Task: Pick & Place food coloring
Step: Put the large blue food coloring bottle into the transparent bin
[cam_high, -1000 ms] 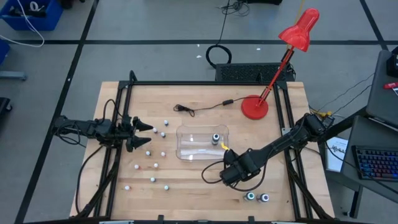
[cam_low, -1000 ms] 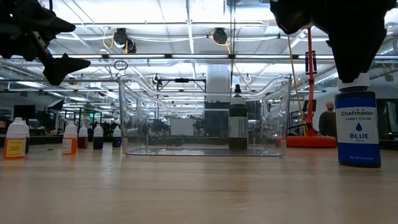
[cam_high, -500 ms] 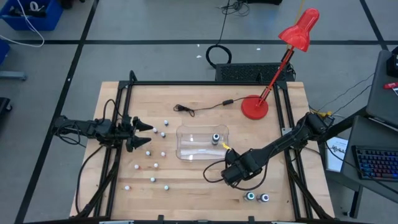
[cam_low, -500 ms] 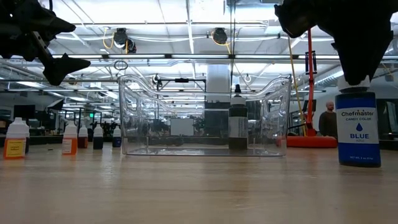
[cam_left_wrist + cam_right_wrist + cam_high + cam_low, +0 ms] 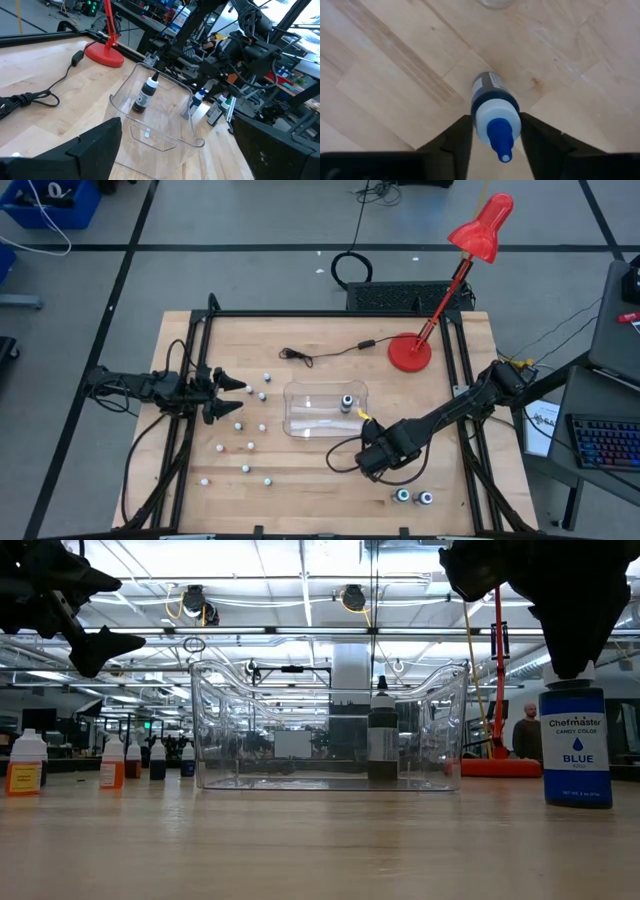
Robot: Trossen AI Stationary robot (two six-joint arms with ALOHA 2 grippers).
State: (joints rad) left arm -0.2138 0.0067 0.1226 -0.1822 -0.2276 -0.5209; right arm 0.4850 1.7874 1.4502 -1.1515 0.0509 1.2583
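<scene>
A blue food coloring bottle (image 5: 575,745) with a white cap stands upright on the table, near and right of the clear tub (image 5: 325,410). My right gripper (image 5: 495,135) is directly above it, shut on its cap; in the high view the gripper (image 5: 377,452) hides the bottle. A dark bottle (image 5: 347,402) stands inside the tub. Several small bottles (image 5: 250,445) stand loose on the table's left part. My left gripper (image 5: 240,400) hangs open and empty above the table, left of the tub. My right gripper pinches the blue bottle's white cap (image 5: 496,116) between its two fingers (image 5: 462,137), one on each side. The fingers come from above, pointing down. The bottle stands upright with its base on the table (image 5: 575,802).
Two more bottles (image 5: 413,497) stand at the near right. A red desk lamp (image 5: 410,352) stands on the far right part, its black cable (image 5: 320,352) lying behind the tub. A black frame (image 5: 200,330) borders the wooden table.
My right gripper has closed further over the blue bottle's cap. The bottle has stayed upright on the table.
</scene>
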